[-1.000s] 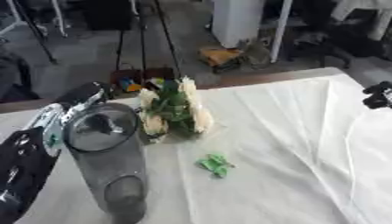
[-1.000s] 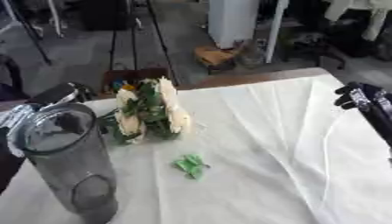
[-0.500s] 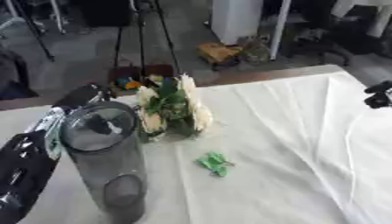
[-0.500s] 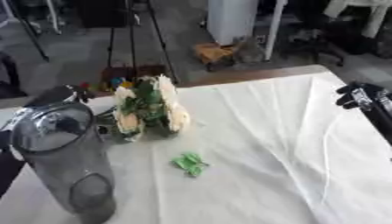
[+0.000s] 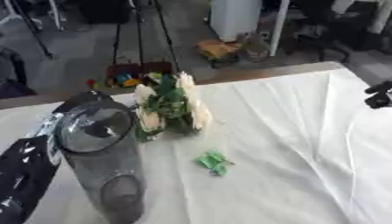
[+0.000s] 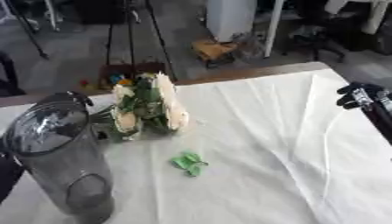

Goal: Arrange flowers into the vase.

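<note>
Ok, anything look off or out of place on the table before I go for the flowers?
One thing: a small green scrap, likely a fallen leaf, lies alone on the white cloth, apart from the flower bunch. The bunch lies on the cloth beside the glass vase, not in it.

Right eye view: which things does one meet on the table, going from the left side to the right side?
Vase → bunch of flowers → small green piece → right hand.
</note>
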{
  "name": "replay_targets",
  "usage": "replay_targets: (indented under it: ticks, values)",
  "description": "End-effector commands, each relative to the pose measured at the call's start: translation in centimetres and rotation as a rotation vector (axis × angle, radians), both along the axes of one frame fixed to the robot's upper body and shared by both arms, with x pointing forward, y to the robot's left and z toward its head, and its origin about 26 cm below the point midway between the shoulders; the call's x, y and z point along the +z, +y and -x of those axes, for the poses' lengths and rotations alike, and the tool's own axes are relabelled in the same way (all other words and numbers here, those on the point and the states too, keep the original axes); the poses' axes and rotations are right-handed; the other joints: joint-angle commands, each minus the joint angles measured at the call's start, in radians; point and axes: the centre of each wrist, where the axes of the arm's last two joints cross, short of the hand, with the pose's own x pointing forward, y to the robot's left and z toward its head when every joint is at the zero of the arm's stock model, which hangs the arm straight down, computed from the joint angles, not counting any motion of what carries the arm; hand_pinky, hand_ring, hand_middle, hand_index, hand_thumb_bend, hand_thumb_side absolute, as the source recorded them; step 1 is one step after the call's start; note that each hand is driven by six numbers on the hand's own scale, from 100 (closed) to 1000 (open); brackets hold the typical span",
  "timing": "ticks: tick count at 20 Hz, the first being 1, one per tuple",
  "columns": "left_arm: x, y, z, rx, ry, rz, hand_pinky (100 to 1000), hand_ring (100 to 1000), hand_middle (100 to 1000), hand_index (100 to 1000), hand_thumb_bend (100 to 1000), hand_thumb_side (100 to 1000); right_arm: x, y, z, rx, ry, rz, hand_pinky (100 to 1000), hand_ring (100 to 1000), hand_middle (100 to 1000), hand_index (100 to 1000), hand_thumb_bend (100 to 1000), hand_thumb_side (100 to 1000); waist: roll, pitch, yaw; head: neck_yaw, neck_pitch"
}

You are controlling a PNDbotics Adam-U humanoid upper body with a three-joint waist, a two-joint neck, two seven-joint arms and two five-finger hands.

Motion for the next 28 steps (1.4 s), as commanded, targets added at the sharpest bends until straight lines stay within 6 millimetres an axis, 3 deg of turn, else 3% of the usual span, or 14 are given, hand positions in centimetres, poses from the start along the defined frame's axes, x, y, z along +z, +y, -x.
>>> replay_targets:
  ticks: [1, 12, 17, 25, 28]
  values:
    - [1.1, 0.4, -0.2, 0.003, -0.019, -0.015, 578, 567, 543, 740, 819, 559, 1.8, -0.9, 0.0, -0.006, -0.040, 0.015, 661, 659, 685, 515, 100, 967, -0.004, -0.012, -0.003, 0.001, -0.009]
    - [0.3, 0.3, -0.1, -0.002, 0.038, -0.051, 489, 469, 438, 665, 807, 596, 1.8, -1.0, -0.1, -0.004, -0.042, 0.015, 661, 660, 685, 516, 100, 968, -0.006, -0.004, -0.006, 0.001, -0.008]
    - [0.3, 0.3, -0.1, 0.000, 0.044, -0.061, 319, 364, 310, 544, 800, 625, 1.8, -1.0, -0.1, -0.003, -0.043, 0.014, 661, 660, 686, 516, 100, 969, -0.006, -0.003, -0.005, 0.001, -0.007]
    - [0.1, 0.0, -0.1, -0.043, 0.107, -0.135, 341, 400, 359, 561, 801, 711, 1.8, -1.0, -0.1, -0.001, -0.044, 0.015, 661, 661, 686, 517, 100, 968, -0.007, -0.001, -0.004, 0.000, -0.006]
    - [0.0, -0.2, -0.1, -0.056, 0.133, -0.154, 319, 383, 340, 544, 790, 717, 1.8, -1.0, -0.1, -0.001, -0.045, 0.015, 661, 661, 686, 517, 100, 968, -0.008, 0.000, -0.006, -0.001, -0.006]
